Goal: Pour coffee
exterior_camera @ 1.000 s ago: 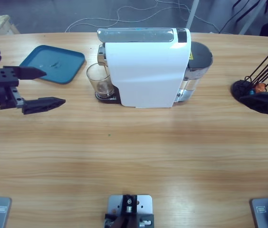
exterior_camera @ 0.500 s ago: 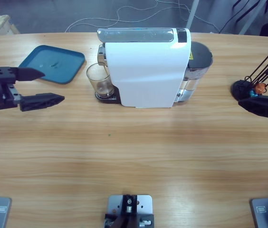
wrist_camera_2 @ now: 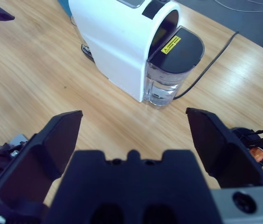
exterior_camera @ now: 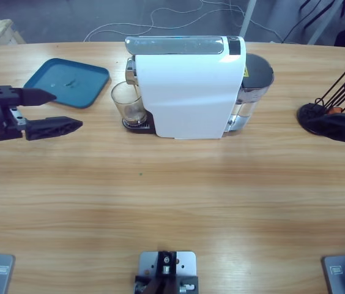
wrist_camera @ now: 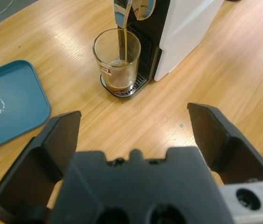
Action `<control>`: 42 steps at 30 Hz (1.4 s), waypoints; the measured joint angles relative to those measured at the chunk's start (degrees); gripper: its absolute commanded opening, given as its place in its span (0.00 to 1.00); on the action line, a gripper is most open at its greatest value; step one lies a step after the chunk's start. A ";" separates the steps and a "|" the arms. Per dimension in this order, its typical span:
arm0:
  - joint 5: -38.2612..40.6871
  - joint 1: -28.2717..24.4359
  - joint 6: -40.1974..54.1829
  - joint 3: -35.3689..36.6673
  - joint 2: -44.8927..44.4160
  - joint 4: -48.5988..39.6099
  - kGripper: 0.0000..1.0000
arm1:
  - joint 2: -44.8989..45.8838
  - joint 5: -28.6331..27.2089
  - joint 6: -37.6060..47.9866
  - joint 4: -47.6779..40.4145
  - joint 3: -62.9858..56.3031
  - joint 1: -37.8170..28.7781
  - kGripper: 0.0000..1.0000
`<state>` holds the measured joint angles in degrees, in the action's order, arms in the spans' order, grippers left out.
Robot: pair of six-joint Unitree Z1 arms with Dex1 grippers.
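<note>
Along the bottom of the frame sits the left gripper (wrist_camera: 134, 128), its two black jaws spread wide with only bare wooden tabletop (wrist_camera: 66, 42) between them. Above centre, a clear glass tumbler (wrist_camera: 117, 60) stands upright on the drip grille of a white coffee machine (wrist_camera: 187, 28), which fills the upper right. A thin brown stream falls from the chrome spout (wrist_camera: 132, 8) into the tumbler, where a shallow dark layer of coffee (wrist_camera: 118, 84) lies at the bottom. A small red mark shows on the glass. At the left edge lies a teal tray (wrist_camera: 10, 107), well apart from the tumbler.
</note>
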<state>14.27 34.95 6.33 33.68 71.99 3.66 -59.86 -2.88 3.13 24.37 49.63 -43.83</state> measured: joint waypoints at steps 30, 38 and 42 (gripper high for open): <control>-0.04 0.00 4.18 1.27 2.07 0.00 1.00 | 0.00 0.15 0.00 -0.09 -0.64 0.00 1.00; 4.85 -3.92 18.58 3.33 7.54 0.00 1.00 | 0.00 1.45 0.00 0.39 -0.67 0.00 1.00; 9.69 -7.23 24.29 4.07 10.18 0.12 1.00 | 0.00 1.50 0.00 2.73 0.05 0.00 1.00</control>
<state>23.96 27.72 30.62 37.75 82.17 3.78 -59.87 -1.38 3.12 27.10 49.67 -43.83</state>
